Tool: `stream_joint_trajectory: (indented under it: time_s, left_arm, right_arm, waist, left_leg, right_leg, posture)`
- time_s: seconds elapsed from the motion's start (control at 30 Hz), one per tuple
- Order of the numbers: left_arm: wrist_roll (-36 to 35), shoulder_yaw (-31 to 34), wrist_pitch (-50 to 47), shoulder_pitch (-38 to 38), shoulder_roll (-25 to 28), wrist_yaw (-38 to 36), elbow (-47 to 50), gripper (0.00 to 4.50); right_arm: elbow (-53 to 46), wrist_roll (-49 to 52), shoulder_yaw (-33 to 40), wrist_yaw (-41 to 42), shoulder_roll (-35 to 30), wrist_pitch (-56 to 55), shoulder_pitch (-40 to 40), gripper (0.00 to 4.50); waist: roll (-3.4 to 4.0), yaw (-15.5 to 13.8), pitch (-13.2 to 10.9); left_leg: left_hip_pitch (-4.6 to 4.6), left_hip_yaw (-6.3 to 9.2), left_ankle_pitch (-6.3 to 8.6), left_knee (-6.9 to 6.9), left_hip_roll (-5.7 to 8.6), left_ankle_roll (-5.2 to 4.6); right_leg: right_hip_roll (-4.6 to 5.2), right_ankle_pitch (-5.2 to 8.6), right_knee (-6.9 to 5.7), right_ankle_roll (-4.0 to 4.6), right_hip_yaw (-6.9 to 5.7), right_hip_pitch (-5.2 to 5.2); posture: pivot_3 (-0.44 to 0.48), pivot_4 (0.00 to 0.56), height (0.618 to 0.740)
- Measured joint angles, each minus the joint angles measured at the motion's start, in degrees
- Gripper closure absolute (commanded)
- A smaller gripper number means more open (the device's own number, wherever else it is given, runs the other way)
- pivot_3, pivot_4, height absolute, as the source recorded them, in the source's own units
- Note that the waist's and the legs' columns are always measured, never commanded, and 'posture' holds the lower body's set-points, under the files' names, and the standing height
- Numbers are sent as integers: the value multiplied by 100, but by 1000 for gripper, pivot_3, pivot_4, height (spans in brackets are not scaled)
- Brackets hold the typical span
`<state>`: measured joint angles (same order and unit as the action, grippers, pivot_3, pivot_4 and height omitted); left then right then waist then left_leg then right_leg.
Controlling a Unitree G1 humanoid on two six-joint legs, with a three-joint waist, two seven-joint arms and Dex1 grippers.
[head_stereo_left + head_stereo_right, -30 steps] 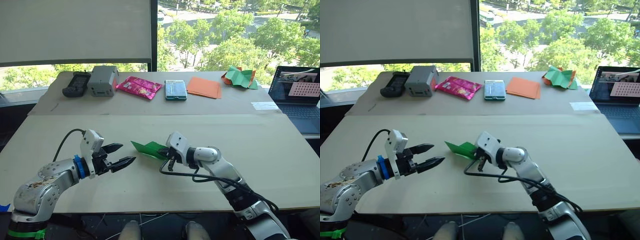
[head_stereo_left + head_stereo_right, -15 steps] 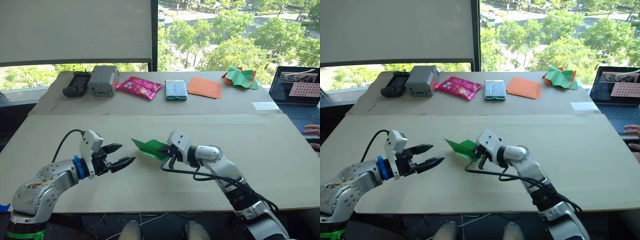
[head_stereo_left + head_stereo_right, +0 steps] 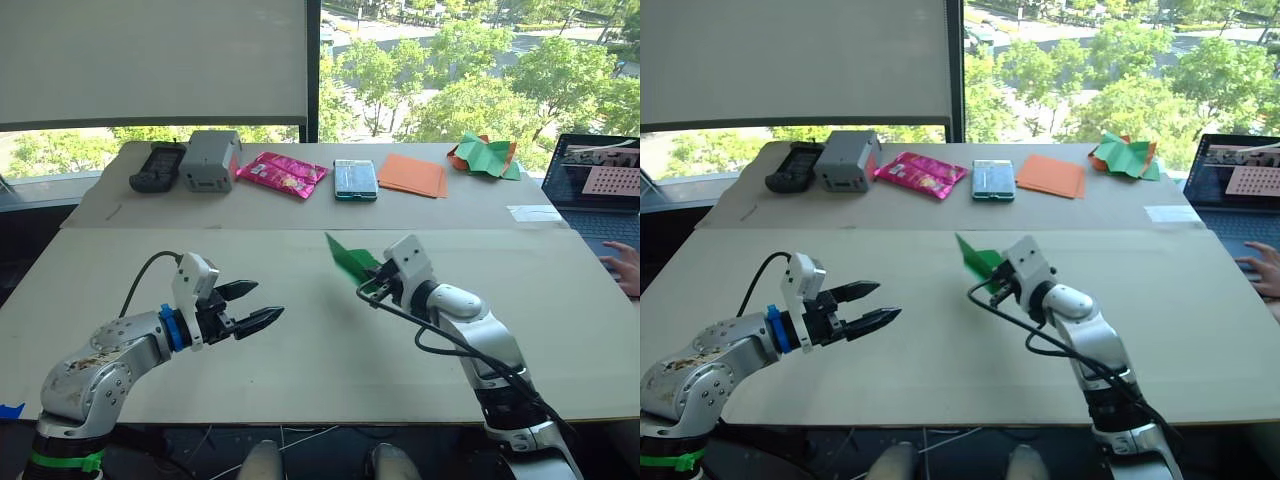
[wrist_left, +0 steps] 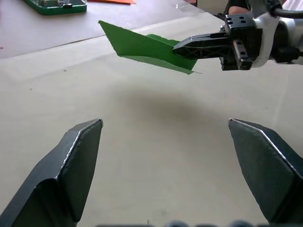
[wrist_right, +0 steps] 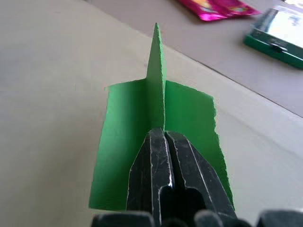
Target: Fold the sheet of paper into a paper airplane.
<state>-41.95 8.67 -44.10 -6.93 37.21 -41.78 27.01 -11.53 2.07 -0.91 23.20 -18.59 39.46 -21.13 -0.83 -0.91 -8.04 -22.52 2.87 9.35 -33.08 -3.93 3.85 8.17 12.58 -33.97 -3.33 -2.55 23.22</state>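
The sheet of paper (image 3: 348, 258) is bright green and folded into a pointed paper airplane (image 5: 156, 109) with flat wings and a raised fin. It hangs in the air above the middle of the front table, nose up and toward the far left. My right gripper (image 3: 372, 288) is shut on its fin at the tail end. The left wrist view shows the paper airplane (image 4: 142, 47) held off the tabletop with a shadow beneath it. My left gripper (image 3: 265, 302) hovers open over the table to the left, apart from the paper, with nothing between its fingers.
The back table (image 3: 300, 210) carries a black device (image 3: 155, 167), a grey box (image 3: 208, 160), a pink packet (image 3: 282, 173), a green case (image 3: 356, 179), orange sheets (image 3: 412, 174) and a crumpled green-and-orange bundle (image 3: 485, 156). A laptop (image 3: 600, 185) and a person's hand (image 3: 625, 265) are at the right.
My right gripper has lifted the green paper off the table and carried it right and farther back. The left gripper has hardly moved. A person's hand reaches further in at the laptop.
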Motion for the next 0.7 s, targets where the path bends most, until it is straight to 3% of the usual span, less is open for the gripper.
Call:
stream_joint_trajectory:
  time_s: [0.23, 0.43, 0.7]
  left_arm:
    - [-84, -282, 13, -430, 87, -78, 372, 0]
    - [321, -783, 533, -548, 115, -414, 369, 0]
    - [614, -998, 934, -291, 108, -664, 356, 0]
  right_arm:
    - [-179, -355, 1125, -1373, -6, 979, 37, 4481]
    - [114, -308, 1160, -1457, -39, 1145, -18, 4481]
    - [365, -292, 1087, -1339, -203, 1119, -10, 4481]
  waist:
    - [4, 36, -1]
    - [6, 101, 0]
    - [8, 114, -1]
  left_leg:
    - [5, 1, 0, 1, 0, -1]
    - [1, 0, -13, 2, 1, -22]
    - [-1, 0, -20, 2, 1, -32]
  right_leg:
    - [0, 0, 0, 0, 2, -3]
    - [-1, 0, -2, 0, 7, -11]
    - [-1, 0, 1, 0, 9, -6]
  posture:
    - [0, 150, 706]
    - [0, 150, 706]
    - [0, 150, 706]
